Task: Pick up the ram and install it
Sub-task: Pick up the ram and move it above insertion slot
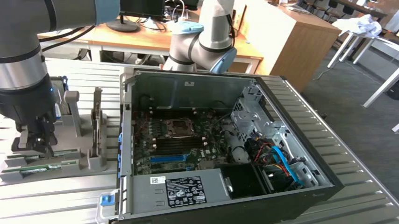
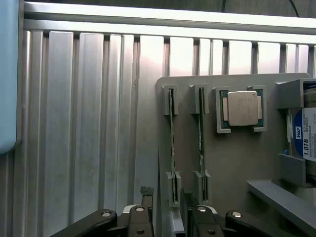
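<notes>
Two ram sticks stand on edge in slots of a grey holder point(image 2: 237, 163). One ram stick point(image 2: 171, 143) runs between my fingertips; the other ram stick point(image 2: 201, 143) lies one slot over. My gripper point(image 2: 167, 203) is open, with a dark finger point(image 2: 146, 200) on either side of the first stick's end and not touching it. In the exterior view the gripper point(image 1: 34, 140) hangs low over the holder point(image 1: 93, 161) at the exterior view's left, just above the green ram point(image 1: 53, 164).
An open computer case point(image 1: 293, 126) with its motherboard point(image 1: 177, 140) and a blue slot point(image 1: 168, 157) sits to the exterior view's right of the holder. A processor point(image 2: 242, 108) and a hard drive point(image 2: 306, 133) also sit in the holder. A second arm point(image 1: 206, 42) stands behind the case.
</notes>
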Controlling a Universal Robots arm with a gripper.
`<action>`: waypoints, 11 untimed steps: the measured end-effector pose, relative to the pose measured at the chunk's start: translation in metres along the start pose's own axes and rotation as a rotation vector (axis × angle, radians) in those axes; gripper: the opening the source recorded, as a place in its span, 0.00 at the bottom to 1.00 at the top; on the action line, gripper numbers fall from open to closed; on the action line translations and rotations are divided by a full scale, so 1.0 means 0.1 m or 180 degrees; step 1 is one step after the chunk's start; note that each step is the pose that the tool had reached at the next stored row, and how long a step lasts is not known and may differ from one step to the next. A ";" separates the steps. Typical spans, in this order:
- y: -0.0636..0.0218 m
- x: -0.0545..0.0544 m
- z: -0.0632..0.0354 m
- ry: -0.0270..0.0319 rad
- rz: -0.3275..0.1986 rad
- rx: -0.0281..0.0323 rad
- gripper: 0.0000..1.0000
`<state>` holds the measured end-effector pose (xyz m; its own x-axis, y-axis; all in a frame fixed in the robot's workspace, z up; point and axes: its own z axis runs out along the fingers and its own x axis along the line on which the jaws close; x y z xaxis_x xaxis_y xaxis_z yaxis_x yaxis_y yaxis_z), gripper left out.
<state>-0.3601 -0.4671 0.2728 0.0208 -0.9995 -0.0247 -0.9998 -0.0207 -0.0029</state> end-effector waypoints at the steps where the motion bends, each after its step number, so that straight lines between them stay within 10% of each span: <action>1: 0.002 0.00 0.003 0.0000 0.0000 0.0000 0.36; 11: 0.039 0.04 0.038 0.0000 -0.0003 0.0000 0.36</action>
<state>-0.3639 -0.4713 0.2689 0.0218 -0.9995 -0.0248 -0.9998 -0.0218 -0.0030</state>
